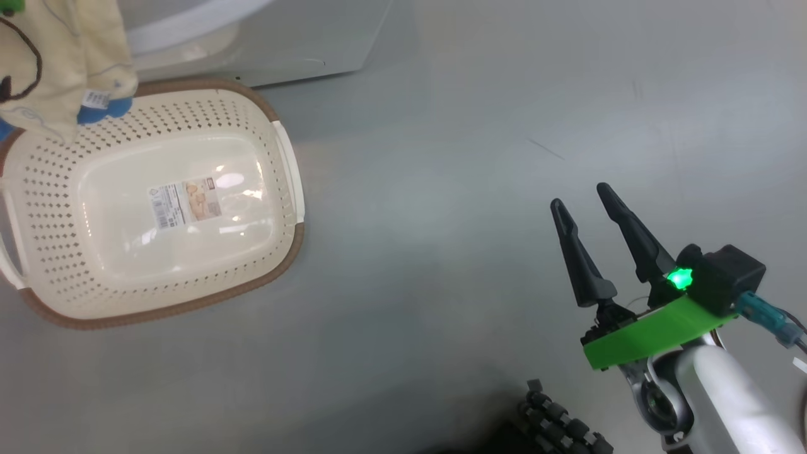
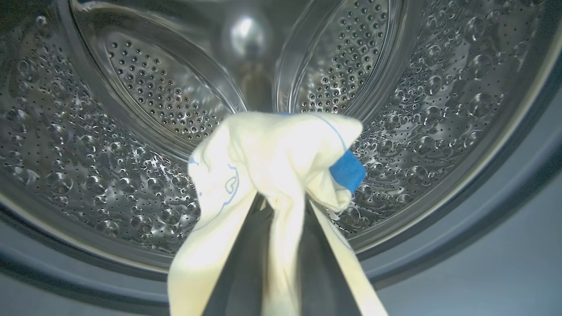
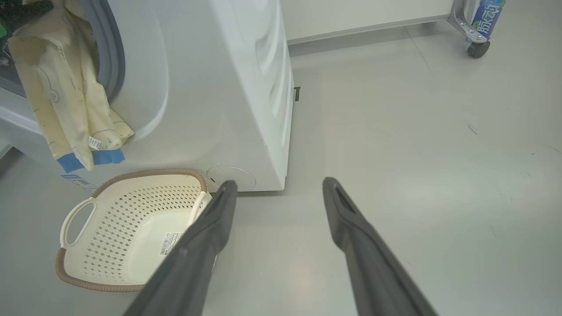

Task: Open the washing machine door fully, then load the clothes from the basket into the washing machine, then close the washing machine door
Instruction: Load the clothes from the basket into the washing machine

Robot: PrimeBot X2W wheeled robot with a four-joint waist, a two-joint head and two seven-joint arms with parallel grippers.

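Head view: the basket (image 1: 57, 208) sits at 9 o'clock on the grey floor (image 1: 441, 157), with a label sticker showing on its base. A cream-yellow garment (image 1: 63, 57) hangs at 10 o'clock, above the basket's rim. The right gripper (image 1: 580, 195) stands at 4 o'clock, fingers spread, holding nothing.

Left wrist view: the left gripper (image 2: 285, 210) pinches the garment at 6 o'clock, facing into the washing machine (image 2: 439, 87) and its steel drum.

Right wrist view: the garment dangles at 10 o'clock from the machine's opening, above the basket at 8 o'clock.

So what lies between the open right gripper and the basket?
Only bare grey floor lies between the right gripper and the basket; the head view shows that stretch.
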